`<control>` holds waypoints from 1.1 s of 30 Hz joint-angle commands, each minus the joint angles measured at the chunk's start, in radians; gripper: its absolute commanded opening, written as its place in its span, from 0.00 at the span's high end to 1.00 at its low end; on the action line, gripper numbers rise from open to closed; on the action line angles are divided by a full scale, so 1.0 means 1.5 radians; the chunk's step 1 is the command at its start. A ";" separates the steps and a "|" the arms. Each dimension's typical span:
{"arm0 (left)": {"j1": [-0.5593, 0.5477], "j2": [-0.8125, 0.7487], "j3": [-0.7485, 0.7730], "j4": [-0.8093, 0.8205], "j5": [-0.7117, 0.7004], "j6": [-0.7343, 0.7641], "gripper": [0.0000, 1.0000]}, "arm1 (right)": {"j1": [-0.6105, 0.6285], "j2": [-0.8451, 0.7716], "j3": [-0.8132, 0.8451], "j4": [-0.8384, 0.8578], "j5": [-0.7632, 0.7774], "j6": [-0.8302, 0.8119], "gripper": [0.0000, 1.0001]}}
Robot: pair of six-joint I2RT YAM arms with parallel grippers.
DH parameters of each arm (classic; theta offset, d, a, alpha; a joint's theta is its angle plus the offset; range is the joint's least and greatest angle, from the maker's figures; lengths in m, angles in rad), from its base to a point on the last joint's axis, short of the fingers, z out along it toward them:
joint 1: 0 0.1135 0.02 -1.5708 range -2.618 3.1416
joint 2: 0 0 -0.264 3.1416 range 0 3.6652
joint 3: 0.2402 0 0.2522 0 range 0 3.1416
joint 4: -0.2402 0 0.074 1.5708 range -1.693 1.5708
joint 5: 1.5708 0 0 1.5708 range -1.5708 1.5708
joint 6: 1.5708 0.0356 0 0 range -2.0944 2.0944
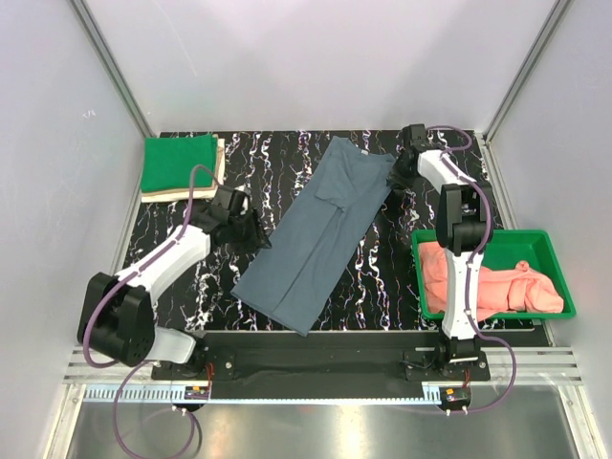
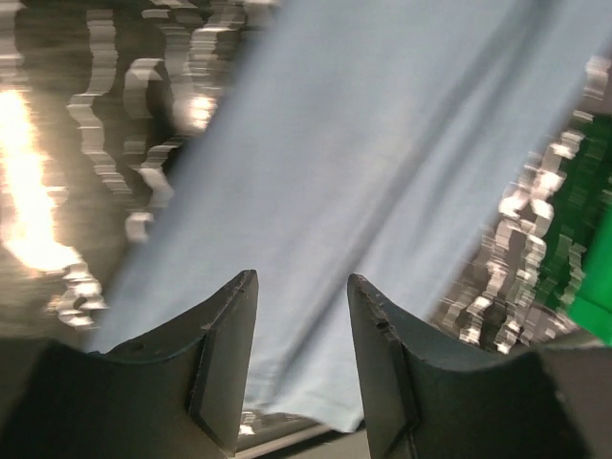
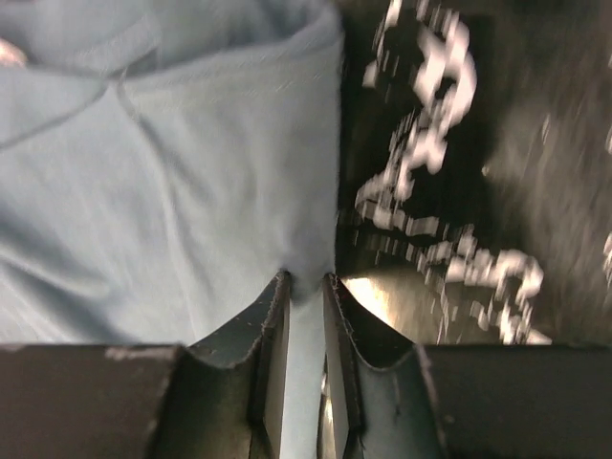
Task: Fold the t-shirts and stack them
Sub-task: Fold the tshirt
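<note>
A grey-blue t-shirt (image 1: 320, 229), folded lengthwise, lies diagonally across the middle of the black marbled table. My left gripper (image 1: 256, 232) is beside its left edge. In the left wrist view the gripper (image 2: 301, 287) is open with the shirt (image 2: 382, 143) beyond the fingertips and nothing between them. My right gripper (image 1: 394, 182) is at the shirt's far right edge. In the right wrist view it (image 3: 304, 287) is slightly open over the shirt's edge (image 3: 191, 191). A folded green shirt (image 1: 179, 163) rests on a beige one at the back left.
A green tray (image 1: 550, 244) holding crumpled salmon-pink shirts (image 1: 488, 282) stands at the right, beside the right arm. White walls enclose the table on three sides.
</note>
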 commanded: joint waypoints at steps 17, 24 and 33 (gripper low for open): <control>0.022 0.136 -0.006 -0.013 -0.002 0.117 0.44 | -0.054 0.089 0.278 -0.135 -0.081 -0.110 0.61; -0.003 0.185 -0.057 0.023 0.032 0.102 0.56 | -0.049 -0.070 0.135 -0.114 -0.144 -0.096 0.55; -0.012 0.051 -0.177 0.086 0.111 0.003 1.00 | 0.002 -0.223 -0.074 -0.103 -0.149 -0.073 0.55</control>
